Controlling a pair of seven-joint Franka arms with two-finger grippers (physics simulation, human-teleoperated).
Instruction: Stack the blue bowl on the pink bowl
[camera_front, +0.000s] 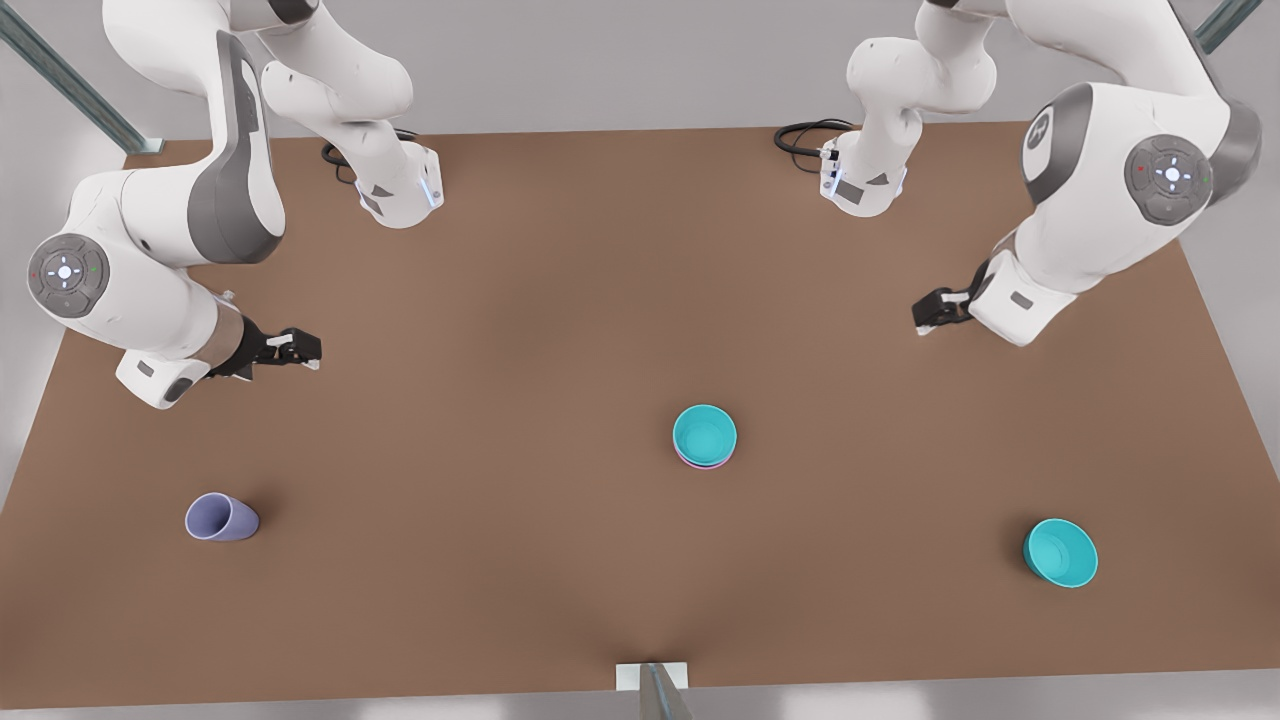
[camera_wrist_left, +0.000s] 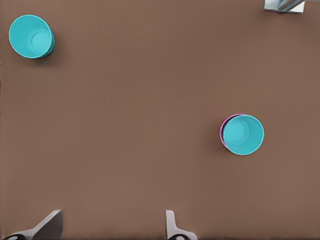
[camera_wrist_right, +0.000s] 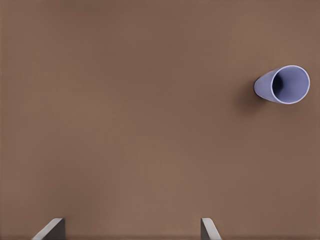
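The blue bowl (camera_front: 704, 433) sits nested in the pink bowl (camera_front: 703, 464) mid-table, while the left gripper (camera_front: 932, 318) at the front view's right and the right gripper (camera_front: 290, 350) at its left hover spread and empty, so only a stray sweep could topple the stack.

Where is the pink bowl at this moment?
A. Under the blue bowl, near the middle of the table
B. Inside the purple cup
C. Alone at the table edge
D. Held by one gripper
A: only a pink bowl rim peeks from beneath the blue bowl.
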